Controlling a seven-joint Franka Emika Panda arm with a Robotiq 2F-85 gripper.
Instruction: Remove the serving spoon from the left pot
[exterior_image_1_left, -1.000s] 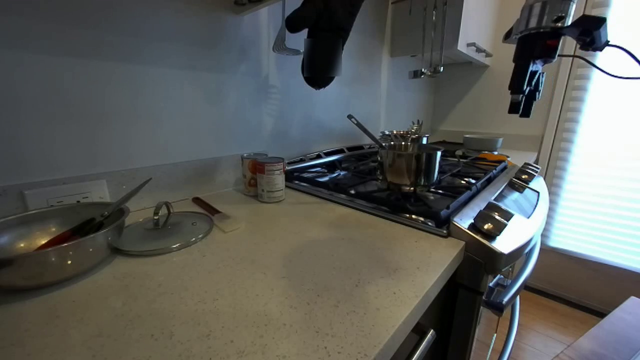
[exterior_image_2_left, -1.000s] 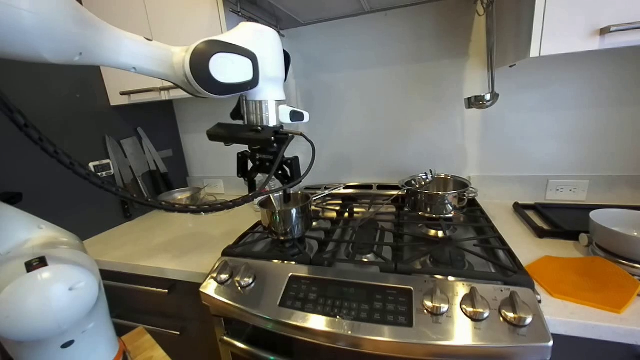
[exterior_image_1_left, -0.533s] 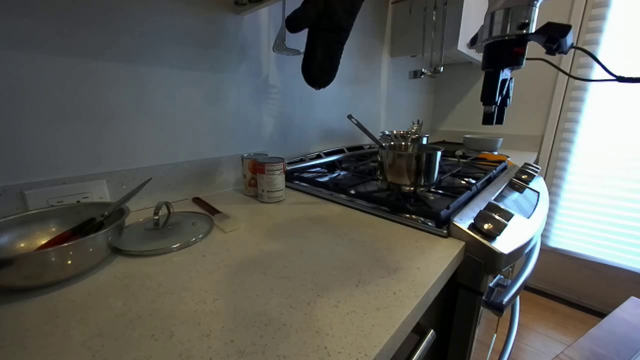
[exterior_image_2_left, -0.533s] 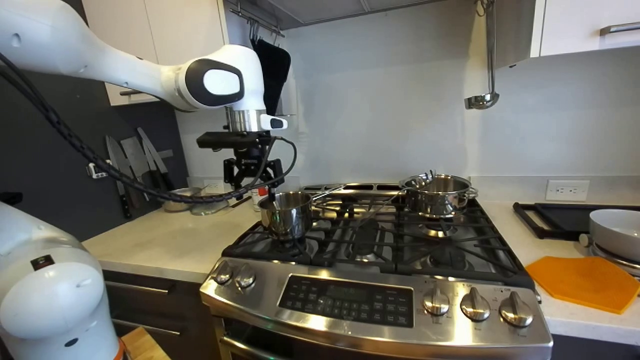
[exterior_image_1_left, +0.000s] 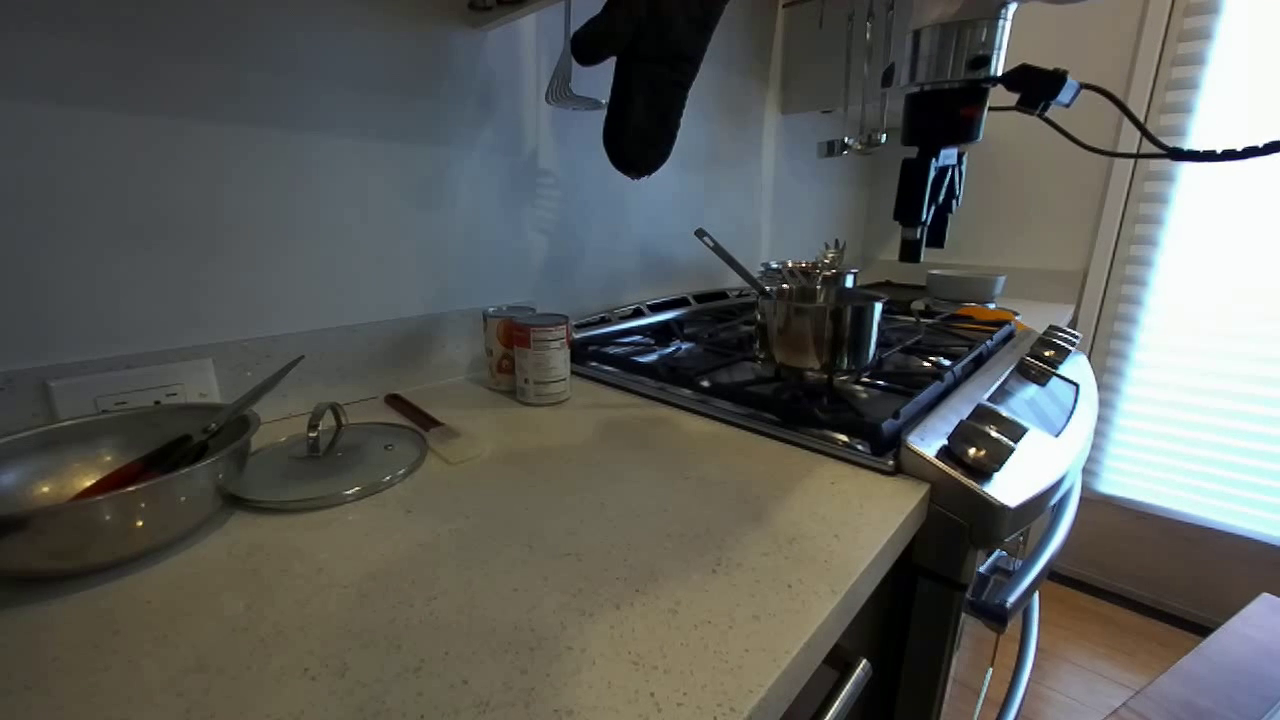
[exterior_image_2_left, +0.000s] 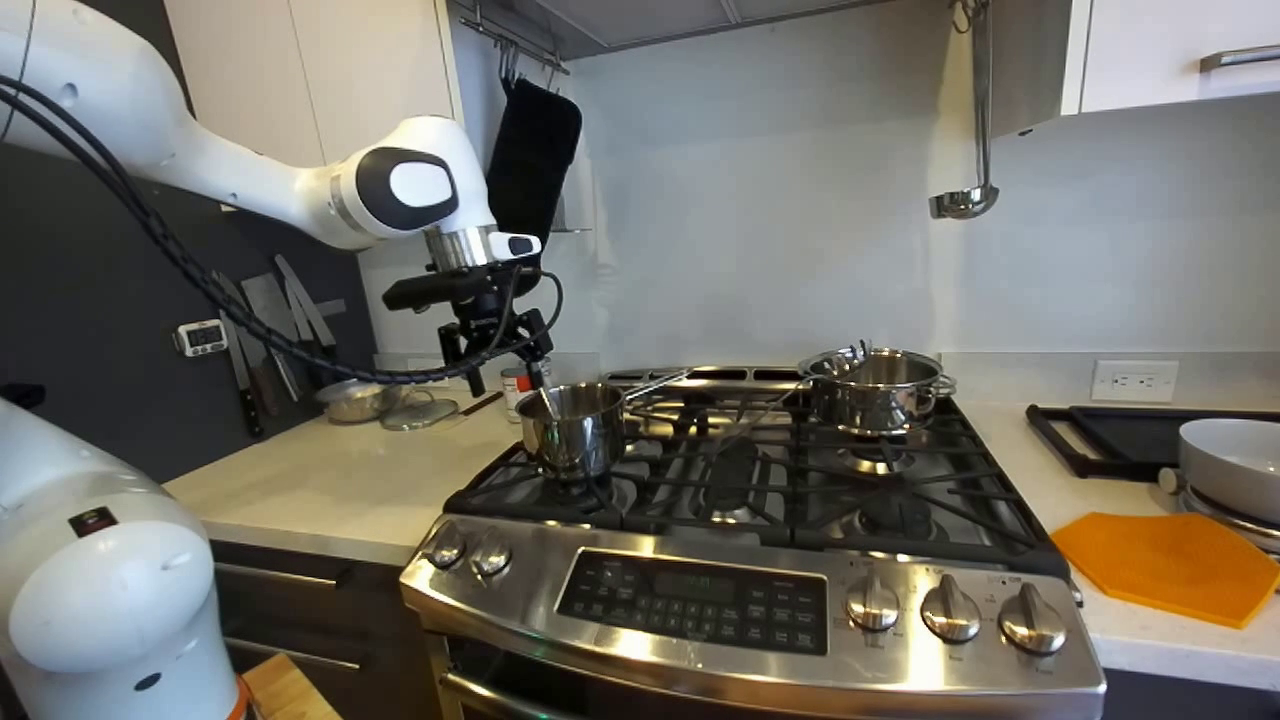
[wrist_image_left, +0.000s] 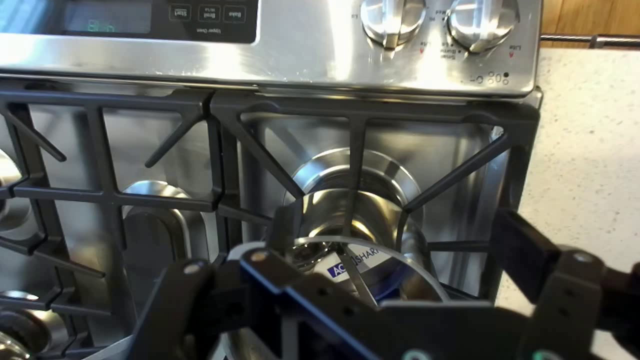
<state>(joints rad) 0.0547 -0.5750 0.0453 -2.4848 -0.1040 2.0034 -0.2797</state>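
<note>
The left pot (exterior_image_2_left: 572, 440), a small shiny steel pot, stands on the stove's left burner; it also shows in an exterior view (exterior_image_1_left: 815, 335) and in the wrist view (wrist_image_left: 357, 215). The thin grey serving spoon (exterior_image_2_left: 547, 403) leans out over its left rim; in the wrist view the spoon (wrist_image_left: 357, 275) shows as a dark strip inside the pot. My gripper (exterior_image_2_left: 506, 384) is open and empty, above the pot's left side. One finger overlaps the spoon's handle in that exterior view; I cannot tell if they touch. The gripper shows in an exterior view (exterior_image_1_left: 923, 250) and wrist view (wrist_image_left: 402, 235).
The left pot's own handle (exterior_image_1_left: 730, 262) slants up toward the back. A larger pot (exterior_image_2_left: 875, 400) with utensils stands at the stove's back right. Cans (exterior_image_1_left: 542, 360), a glass lid (exterior_image_1_left: 330, 465) and a wide pan (exterior_image_1_left: 120, 510) sit on the left counter.
My gripper has moved left in both exterior views, from over the pot's middle to its left side, and tilts slightly. It stays open. The pot and spoon have not visibly moved.
</note>
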